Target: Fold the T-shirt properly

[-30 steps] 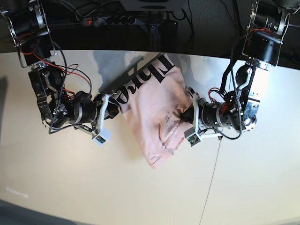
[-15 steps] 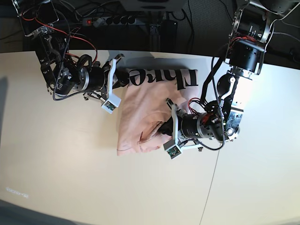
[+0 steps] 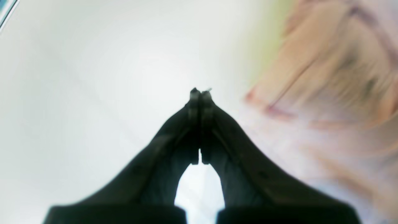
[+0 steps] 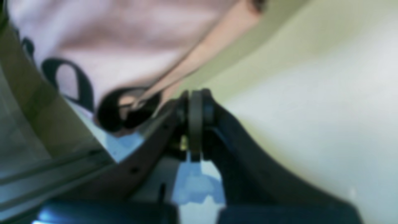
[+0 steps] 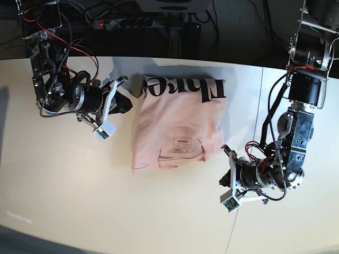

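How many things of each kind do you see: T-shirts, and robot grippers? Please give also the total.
T-shirts: 1, pale pink with black letters
Robot grippers: 2, the left gripper and the right gripper
Total: 3

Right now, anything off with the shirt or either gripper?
Slightly: the T-shirt is folded small, but its lower edge is uneven, notched left of the label. Left gripper and right gripper look normal, shut and empty.

T-shirt [image 5: 177, 121] on the table [image 5: 95, 196], between the right jaws [image 5: 127, 103] and the left jaws [image 5: 223, 181].
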Tool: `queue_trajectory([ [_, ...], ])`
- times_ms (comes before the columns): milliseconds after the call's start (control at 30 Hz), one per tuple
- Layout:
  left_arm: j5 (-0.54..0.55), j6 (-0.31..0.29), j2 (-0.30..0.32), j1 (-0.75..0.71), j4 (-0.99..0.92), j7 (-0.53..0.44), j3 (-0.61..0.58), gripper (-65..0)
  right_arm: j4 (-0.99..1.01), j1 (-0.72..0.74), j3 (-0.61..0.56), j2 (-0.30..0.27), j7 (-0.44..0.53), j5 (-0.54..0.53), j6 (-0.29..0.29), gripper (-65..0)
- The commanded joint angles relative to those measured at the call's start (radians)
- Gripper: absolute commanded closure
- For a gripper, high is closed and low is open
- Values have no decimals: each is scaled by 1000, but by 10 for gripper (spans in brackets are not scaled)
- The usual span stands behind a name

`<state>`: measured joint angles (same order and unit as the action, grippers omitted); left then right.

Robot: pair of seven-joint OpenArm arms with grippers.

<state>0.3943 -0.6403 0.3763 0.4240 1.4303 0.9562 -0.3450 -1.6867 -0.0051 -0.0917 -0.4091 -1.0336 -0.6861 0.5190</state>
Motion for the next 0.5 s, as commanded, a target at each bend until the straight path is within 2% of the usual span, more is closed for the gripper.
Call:
queue_trajectory([
  [0, 27, 33, 24, 36, 16, -4, 7, 0, -21, 13, 38, -10, 5, -25, 27, 0],
  [100, 77, 84, 93, 38, 24, 31, 27, 0, -27, 9, 138, -34, -18, -75, 28, 0],
  [233, 116, 81, 173, -24, 96, 77, 152, 0, -77, -48, 294, -78, -22, -113, 28, 0],
  [333, 206, 30, 215, -122, 184, 110, 302, 0, -132, -127, 402, -101, -39, -138, 29, 0],
  [467, 341, -12, 219, -265, 277, 187, 496, 0, -185, -262, 538, -106, -41, -152, 29, 0],
])
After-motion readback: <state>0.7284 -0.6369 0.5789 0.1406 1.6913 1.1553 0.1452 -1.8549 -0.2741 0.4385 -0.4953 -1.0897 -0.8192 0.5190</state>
